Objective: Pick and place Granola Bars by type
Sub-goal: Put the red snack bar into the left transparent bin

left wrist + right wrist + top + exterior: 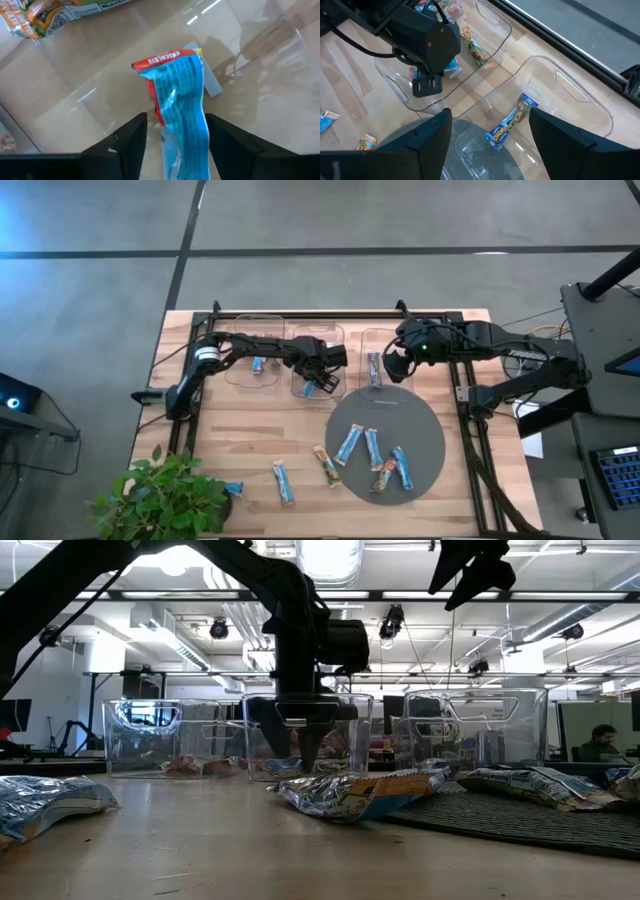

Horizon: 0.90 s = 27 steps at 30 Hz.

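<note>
The left gripper (320, 373) hangs low in the middle clear bin (300, 340), at about 12 o'clock on the table (250, 440). Its fingers are spread apart. A light blue bar (177, 95) lies on the bin floor right between them - they are closing on it. I think the left bin is the home for the light blue kind, so the bar does not belong here.

The left bin (240, 340), at about 11 o'clock, has a light blue bar (474, 47) in it. The right bin (372, 335), at about 1 o'clock, has a purple-blue bar (511, 121) in it. So each bin gets one kind.

The right gripper (396, 366) waits up high over the right bin, with its fingers wide apart and nothing in them.

More bars still need sorting. Four of them lie on the round grey mat (420, 420) at about 5 o'clock, close for either arm to reach. Three more lie on the bare wood at about 6 to 7 o'clock - one of them just beside the green plant (160, 500).

Next, I think the left gripper should close on the bar and lift it straight up, so it does not bump the bin wall.
</note>
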Tool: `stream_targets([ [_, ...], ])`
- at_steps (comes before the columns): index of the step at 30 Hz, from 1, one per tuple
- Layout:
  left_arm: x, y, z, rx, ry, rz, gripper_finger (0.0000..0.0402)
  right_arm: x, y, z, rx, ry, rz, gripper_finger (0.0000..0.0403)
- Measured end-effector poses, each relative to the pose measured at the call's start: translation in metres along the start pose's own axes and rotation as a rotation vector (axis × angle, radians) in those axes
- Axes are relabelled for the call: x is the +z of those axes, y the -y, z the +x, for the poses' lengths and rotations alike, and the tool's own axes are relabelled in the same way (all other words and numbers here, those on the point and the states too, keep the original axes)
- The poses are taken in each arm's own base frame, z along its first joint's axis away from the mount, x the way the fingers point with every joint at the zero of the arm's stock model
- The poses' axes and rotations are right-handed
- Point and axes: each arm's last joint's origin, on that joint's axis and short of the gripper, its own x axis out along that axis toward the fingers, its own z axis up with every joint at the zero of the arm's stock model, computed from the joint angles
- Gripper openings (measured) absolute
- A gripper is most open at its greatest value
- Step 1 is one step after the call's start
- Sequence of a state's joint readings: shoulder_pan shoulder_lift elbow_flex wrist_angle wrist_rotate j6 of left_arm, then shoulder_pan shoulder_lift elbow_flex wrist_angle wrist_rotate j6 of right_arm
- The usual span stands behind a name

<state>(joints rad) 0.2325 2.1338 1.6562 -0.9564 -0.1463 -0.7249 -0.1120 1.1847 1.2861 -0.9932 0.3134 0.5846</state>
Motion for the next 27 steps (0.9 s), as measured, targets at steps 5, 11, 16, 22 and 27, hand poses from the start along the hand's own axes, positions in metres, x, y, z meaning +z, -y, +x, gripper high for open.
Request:
stream_targets([
  [5, -0.002, -0.001, 0.005, 0.002, -0.003, 0.020, 0.0143, 0.000, 0.000, 0.000, -0.001, -0.001, 0.001, 0.0254],
  [11, -0.001, -0.001, 0.002, -0.005, -0.003, 0.021, 0.0078, 0.000, 0.000, 0.000, 0.000, 0.001, 0.001, 0.0247],
  [16, 0.010, 0.004, -0.024, -0.017, 0.033, 0.018, 0.0061, 0.000, 0.000, 0.000, 0.000, 0.002, 0.000, 0.0242],
  [22, 0.025, 0.003, -0.093, 0.092, 0.150, 0.090, 0.0061, 0.001, 0.000, 0.000, 0.000, 0.007, 0.000, 0.0241],
  [27, 0.021, -0.018, -0.130, 0.347, 0.180, 0.104, 0.0061, 0.001, 0.000, 0.000, 0.000, 0.007, -0.003, 0.0240],
])
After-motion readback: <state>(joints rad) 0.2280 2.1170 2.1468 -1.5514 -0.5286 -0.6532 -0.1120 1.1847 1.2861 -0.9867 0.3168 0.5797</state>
